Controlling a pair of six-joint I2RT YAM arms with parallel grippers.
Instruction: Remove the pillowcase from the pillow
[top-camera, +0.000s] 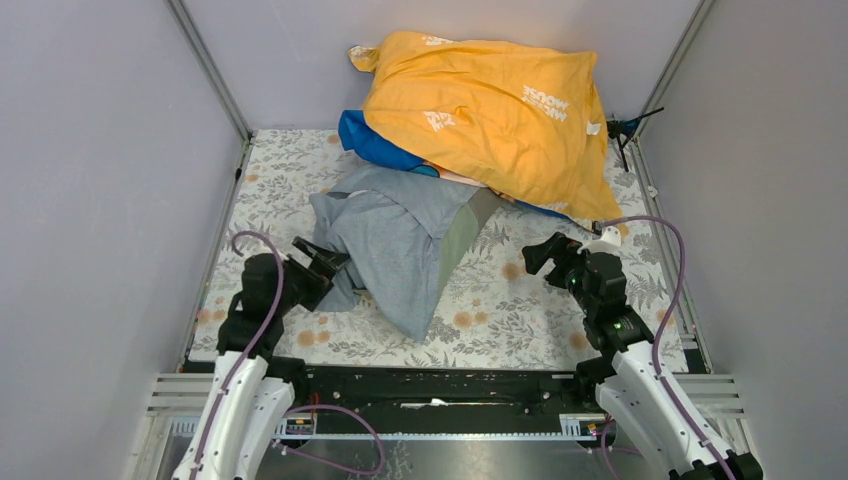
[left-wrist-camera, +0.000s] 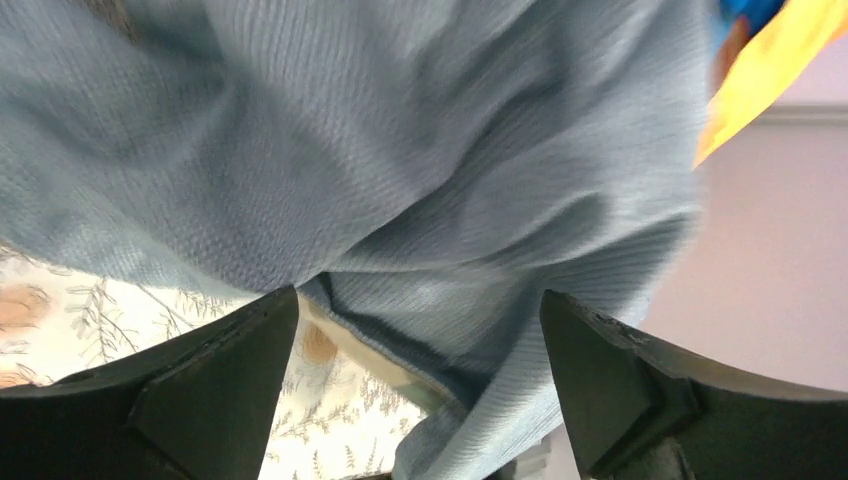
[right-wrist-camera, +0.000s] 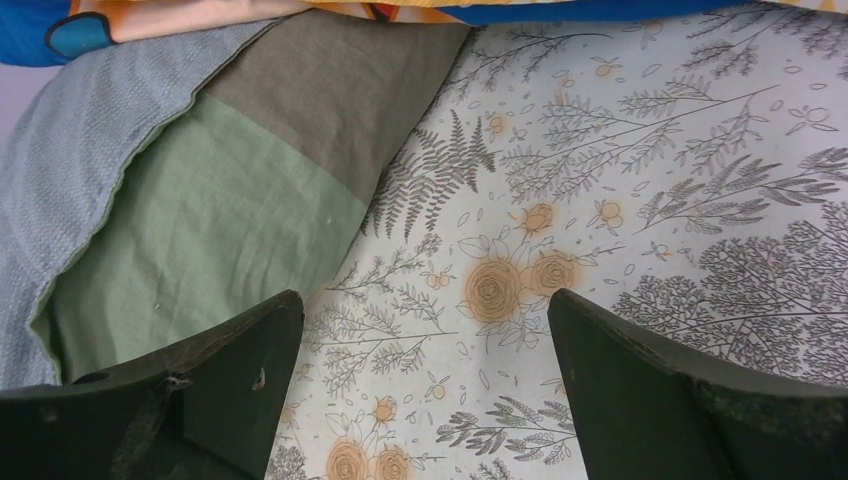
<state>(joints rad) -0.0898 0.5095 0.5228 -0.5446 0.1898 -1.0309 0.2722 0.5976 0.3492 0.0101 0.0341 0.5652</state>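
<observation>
Top external: pillowcase (top-camera: 385, 245) lies mid-surface (top-camera: 520, 310), its left edge at the open left hand (top-camera: 325, 258). The right hand (top-camera: 537, 255) is open, apart on its right.
Left wrist: a pillowcase fold sits between the spread fingers (left-wrist-camera: 230, 370), ungripped.
Right wrist: pillowcase at far left, clear of the hand.

Here's the table (top-camera: 520, 300), dressed in a pale cloth printed with grey ferns and orange flowers, and right down its middle sprawls the wrinkled grey-blue pillowcase (top-camera: 390, 245), with green fabric (top-camera: 462, 235) poking out of its right edge onto the print. At the far end, bright blue fabric (top-camera: 375, 145) sits on the cloth, and the orange-covered pillow (top-camera: 490, 115) is heaped over it. Off in the far right corner stands a small black stand (top-camera: 625, 130).
</observation>
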